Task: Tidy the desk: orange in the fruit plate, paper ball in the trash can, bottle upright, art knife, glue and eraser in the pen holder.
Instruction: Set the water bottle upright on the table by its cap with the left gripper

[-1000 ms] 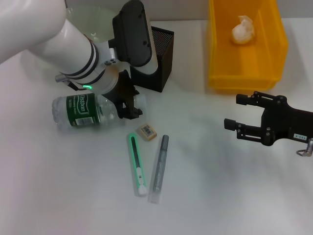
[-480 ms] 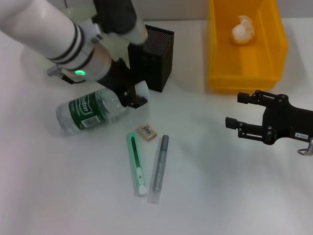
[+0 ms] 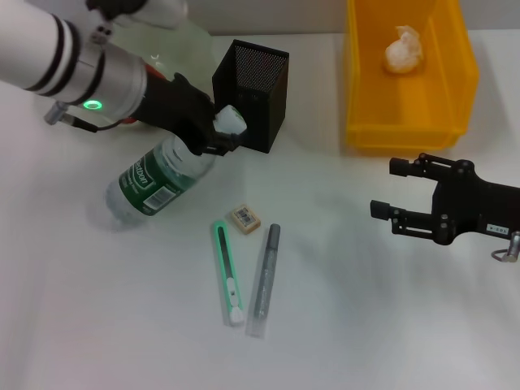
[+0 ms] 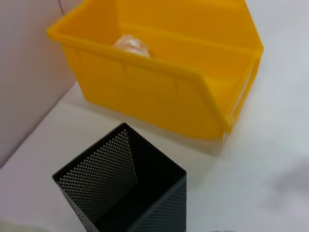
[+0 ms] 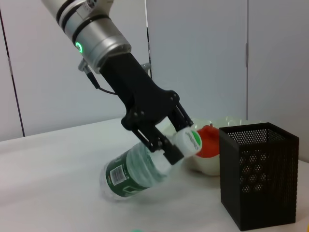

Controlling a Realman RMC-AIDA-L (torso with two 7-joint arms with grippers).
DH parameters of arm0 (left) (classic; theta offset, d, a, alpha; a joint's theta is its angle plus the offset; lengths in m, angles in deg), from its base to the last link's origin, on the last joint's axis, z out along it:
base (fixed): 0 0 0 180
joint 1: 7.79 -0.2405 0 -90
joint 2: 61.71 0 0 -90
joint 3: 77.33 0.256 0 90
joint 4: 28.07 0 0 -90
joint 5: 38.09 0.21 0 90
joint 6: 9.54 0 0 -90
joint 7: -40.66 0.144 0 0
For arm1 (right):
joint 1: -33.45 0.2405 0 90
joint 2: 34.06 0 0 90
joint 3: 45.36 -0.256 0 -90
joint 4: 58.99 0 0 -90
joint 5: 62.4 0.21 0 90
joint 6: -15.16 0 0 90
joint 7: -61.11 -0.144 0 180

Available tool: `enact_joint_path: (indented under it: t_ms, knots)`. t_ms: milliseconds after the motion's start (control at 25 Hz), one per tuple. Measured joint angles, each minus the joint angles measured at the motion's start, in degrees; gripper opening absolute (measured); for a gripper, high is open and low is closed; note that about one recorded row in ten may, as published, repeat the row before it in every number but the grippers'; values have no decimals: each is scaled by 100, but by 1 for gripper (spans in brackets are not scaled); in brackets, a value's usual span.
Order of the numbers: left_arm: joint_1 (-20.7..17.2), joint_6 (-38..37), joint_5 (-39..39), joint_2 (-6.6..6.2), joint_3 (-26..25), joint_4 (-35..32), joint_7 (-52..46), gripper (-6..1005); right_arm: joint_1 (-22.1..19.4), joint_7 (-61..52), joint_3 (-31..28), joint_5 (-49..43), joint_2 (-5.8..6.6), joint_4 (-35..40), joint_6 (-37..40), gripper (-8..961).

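Room for moving is widest on the bare white desk [image 3: 382,325] at the near side, in front of the right gripper [image 3: 396,192], which hovers with its fingers spread and nothing between them, well apart from everything else. The left gripper [image 3: 213,134] is clamped on the neck of the bottle [image 3: 158,177], just below its white cap; the bottle is tilted, cap end lifted and base on the desk. The cap sits just beside the black mesh pen holder [image 3: 250,93], which crowds that side. Near the bottle's base lie the eraser [image 3: 244,218], the green art knife [image 3: 227,273] and the grey glue stick, side by side but apart. The pen holder is empty inside. The yellow trash can [image 3: 406,114] holds the paper ball [image 3: 404,49]. Beyond the bottle the orange [image 5: 208,142] rests in the fruit plate [image 5: 205,164].
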Motion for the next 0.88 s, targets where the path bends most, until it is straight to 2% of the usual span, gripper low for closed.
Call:
enact_joint_path:
  t_ms: [200, 400, 520, 640, 720, 880]
  knots:
    - [-322, -49, -305, -12, -310, -314, 109, 444, 14, 8, 4, -68, 3, 0, 111, 742]
    - [-416, -66, -429, -17, -435, -359, 171, 445, 15, 10, 4, -79, 5, 0, 121, 742]
    - [-563, -169, -676, -19, -728, -394, 386, 445, 31, 15, 20, -130, 7, -2, 127, 742]
    - [-563, -169, -676, -19, -728, -394, 386, 445, 41, 17, 22, -150, 7, -5, 132, 742]
    - [-718, -343, -1012, -26, -1114, -399, 614, 445, 71, 18, 22, -193, 2, -16, 137, 742]
    - [-859, -374, -1226, -31, -1311, -400, 743, 445, 110, 20, 22, -232, -18, -20, 161, 742]
